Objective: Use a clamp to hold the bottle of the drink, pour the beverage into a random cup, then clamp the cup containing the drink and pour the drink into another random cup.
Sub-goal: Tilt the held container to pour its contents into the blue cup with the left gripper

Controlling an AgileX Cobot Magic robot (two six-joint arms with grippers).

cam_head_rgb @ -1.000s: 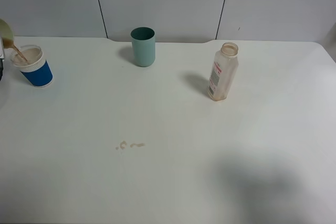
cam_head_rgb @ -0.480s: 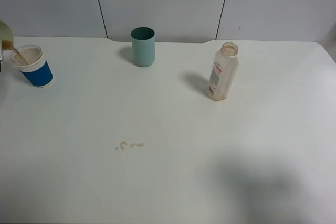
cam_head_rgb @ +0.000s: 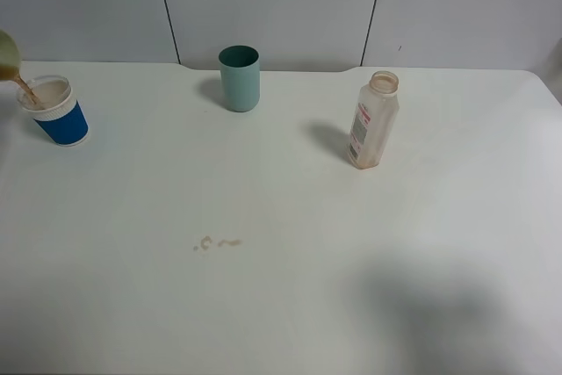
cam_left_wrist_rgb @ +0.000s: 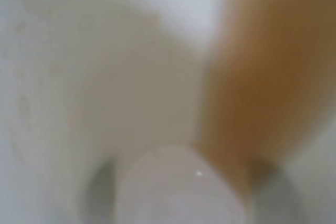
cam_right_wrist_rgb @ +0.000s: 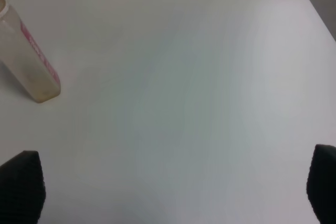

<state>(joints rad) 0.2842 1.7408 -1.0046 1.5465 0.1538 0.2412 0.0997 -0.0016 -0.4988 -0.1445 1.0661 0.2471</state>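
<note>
Left gripper was fully closed on the pale yellow-green tumbler (cam_head_rgb: 7,52), tipped at the table's far-left edge, brown drink (cam_head_rgb: 26,90) streaming into the blue paper cup (cam_head_rgb: 58,111). Right gripper (cam_right_wrist_rgb: 168,182) was wide open, empty. Risk: stream landed near the cup's rim, so more tilt could overshoot and spill. Bottle (cam_head_rgb: 373,120) stood well apart.

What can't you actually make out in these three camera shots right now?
- Left gripper: outside the exterior high view; the left wrist view is a close blur.
- Pale yellow-green tumbler: cut by the left edge, its fill hidden.
- Right gripper: only two dark fingertips show.
- Bottle label: too small to read.
</note>
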